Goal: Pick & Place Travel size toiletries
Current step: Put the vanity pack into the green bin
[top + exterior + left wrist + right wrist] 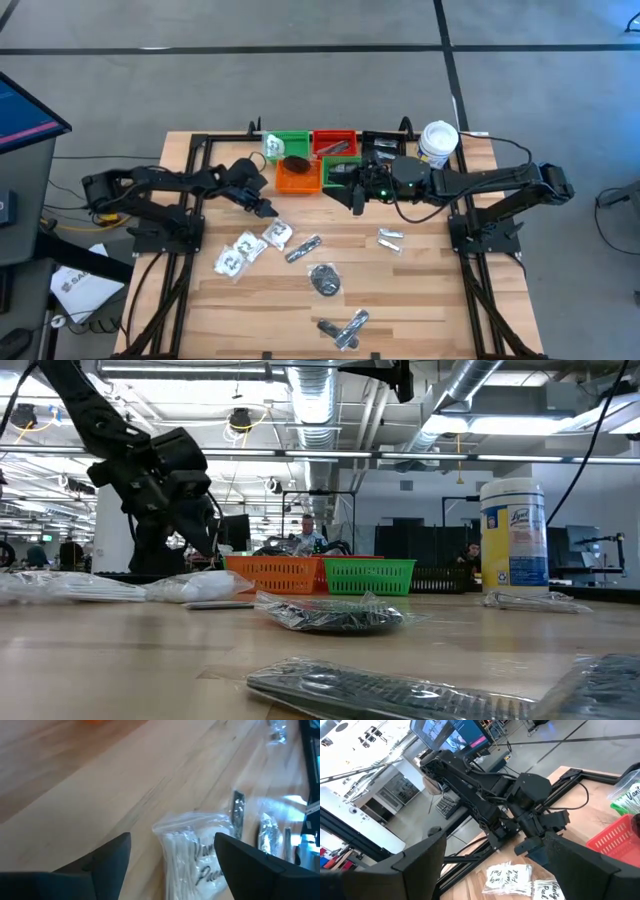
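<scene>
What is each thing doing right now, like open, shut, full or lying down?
left gripper: open, empty, above the packets.
right gripper: open, empty, above the front green tray.
orange tray: holds a dark oval.
green tray: holds a clear packet.
white canister: upright, lid on.
clear packets: lying flat on the table.

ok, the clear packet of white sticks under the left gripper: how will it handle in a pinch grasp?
Probably floppy: the clear packet is thin crinkled film that sags at its edges. Likely light, holding slim white sticks and white pads. The glossy film may slip between the open left gripper fingers, so gripping across the stick bundle seems safer.
</scene>
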